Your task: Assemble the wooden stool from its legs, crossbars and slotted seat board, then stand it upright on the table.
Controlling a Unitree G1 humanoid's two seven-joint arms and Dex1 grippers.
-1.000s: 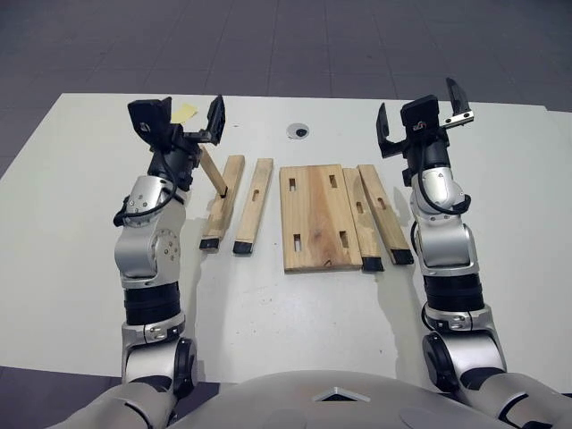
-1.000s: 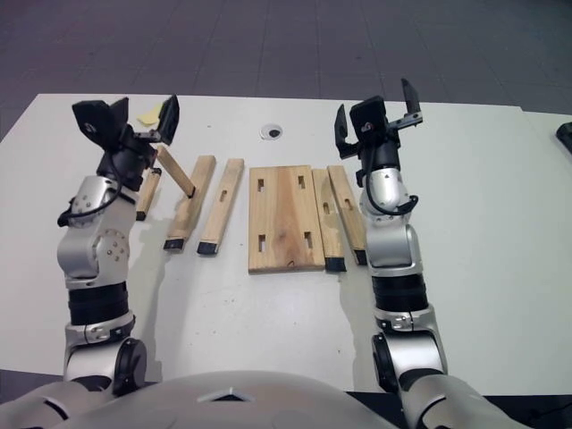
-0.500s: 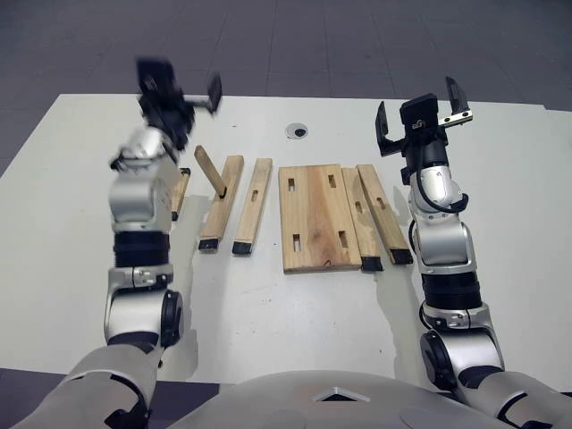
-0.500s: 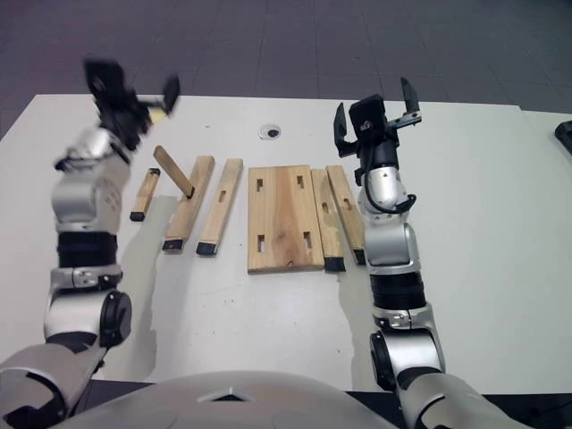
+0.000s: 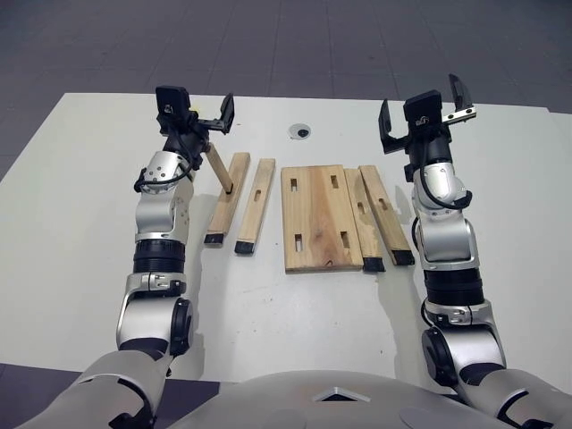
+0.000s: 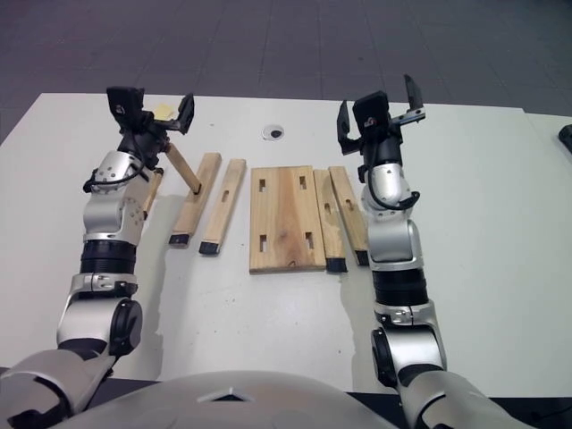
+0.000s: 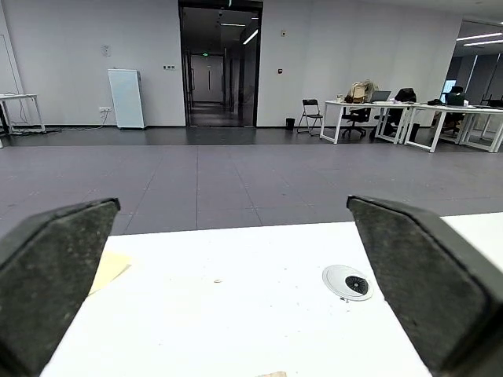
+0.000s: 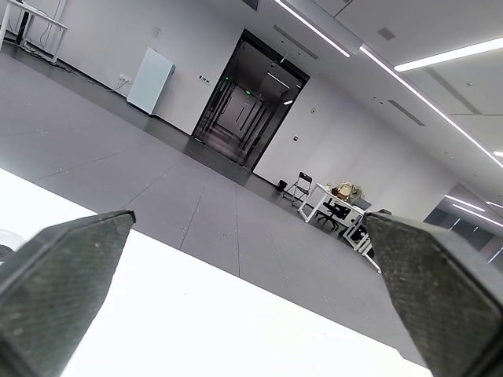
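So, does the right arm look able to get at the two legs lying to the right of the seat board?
Probably yes: the right gripper is open and empty, raised near the far ends of the two legs, which lie flat beside the seat board with nothing over them.

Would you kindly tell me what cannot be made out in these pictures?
- Short crossbar: right eye view, largely hidden behind the left arm.
- Tilted crossbar: head views, too small to tell whether its lower end sits in the leg slot.
- Yellow sheet: left wrist view, partly covered by a finger of the left gripper.
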